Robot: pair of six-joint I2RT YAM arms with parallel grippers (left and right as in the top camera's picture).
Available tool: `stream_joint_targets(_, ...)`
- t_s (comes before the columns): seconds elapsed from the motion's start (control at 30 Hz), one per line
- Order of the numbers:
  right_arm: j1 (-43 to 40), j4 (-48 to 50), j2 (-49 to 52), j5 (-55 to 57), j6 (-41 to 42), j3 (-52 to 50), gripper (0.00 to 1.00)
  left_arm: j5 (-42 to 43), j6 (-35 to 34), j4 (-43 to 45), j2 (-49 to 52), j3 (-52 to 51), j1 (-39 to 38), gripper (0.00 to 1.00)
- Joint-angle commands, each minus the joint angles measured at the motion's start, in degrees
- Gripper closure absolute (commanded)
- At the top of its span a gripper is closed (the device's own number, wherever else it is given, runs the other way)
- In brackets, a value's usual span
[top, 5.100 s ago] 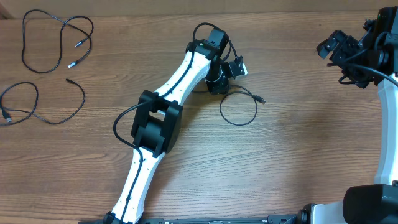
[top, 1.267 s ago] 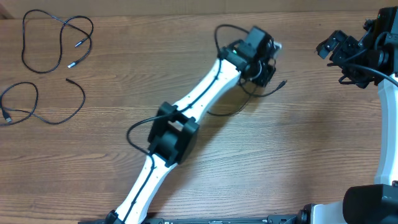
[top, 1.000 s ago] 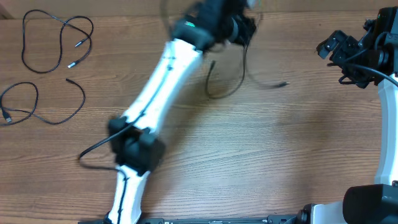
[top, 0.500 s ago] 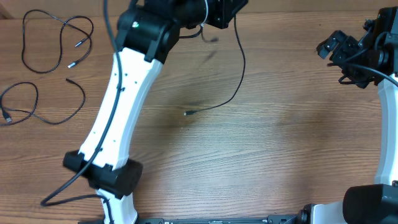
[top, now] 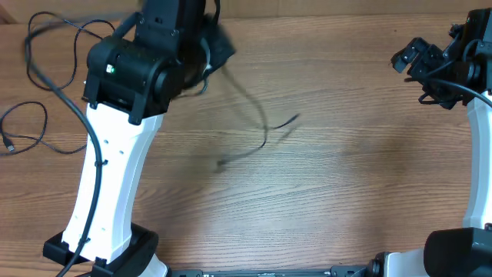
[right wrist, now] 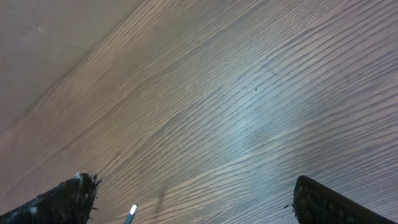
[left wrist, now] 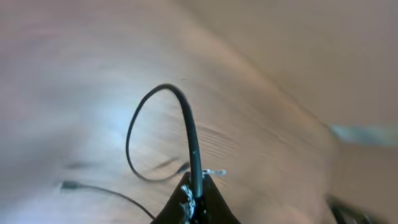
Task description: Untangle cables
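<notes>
1. The left arm [top: 115, 161] is raised close to the overhead camera. It fills the left part of that view and covers part of the wooden table [top: 346, 192].
2. The left gripper [left wrist: 198, 198] has its fingers pressed together. They pinch the held cable [left wrist: 189, 124] at the fingertips.
3. In the left wrist view, the held cable rises from the pinch, arcs over to the left and drops into an open loop. A second strand crosses the lower left of this view and ends in a plug tip [left wrist: 67, 185].
4. In the overhead view, the held cable is a thin, blurred strand. It trails from the left gripper down and to the right, over the table just left of centre. Whether its lower end touches the table cannot be told.
5. The upper-left cable [top: 65, 21] lies on the table at the far left corner. The left arm hides part of it.
6. The left-edge cable [top: 34, 106] lies flat in a loop at the left border of the table, nearer the robot than the upper-left cable. Both are well apart from the held cable.
7. The right gripper [right wrist: 193, 190] is spread wide. Its fingers [right wrist: 68, 199] sit at the two lower corners of the right wrist view, with wood grain and, at the bottom edge, a metal-ended cable tip showing between them.
8. The right arm [top: 477, 146] stands at the right edge of the table, well apart from all three cables.
</notes>
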Motion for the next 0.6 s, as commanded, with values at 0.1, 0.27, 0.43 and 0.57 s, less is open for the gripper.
stream_joint_targets(0.1, 0.0, 0.3, -0.1, -0.3, 0.3, 0.8, 0.00, -14.8, -26.9, -8.6, -0.3, 0.2, 4.4, 0.96)
stream_joint_targets(0.27, 0.0, 0.3, -0.1, -0.3, 0.3, 0.8, 0.00, -15.9, -32.3, -13.4, -0.3, 0.2, 8.4, 0.96)
stream_joint_targets(0.43, 0.0, 0.3, -0.1, -0.3, 0.3, 0.8, 0.00, -15.7, -34.3, -13.4, -0.3, -1.6, 12.4, 0.96)
stream_joint_targets(0.57, 0.0, 0.3, -0.1, -0.3, 0.3, 0.8, 0.00, -13.4, -40.3, -13.4, -0.2, -3.4, 15.1, 0.96)
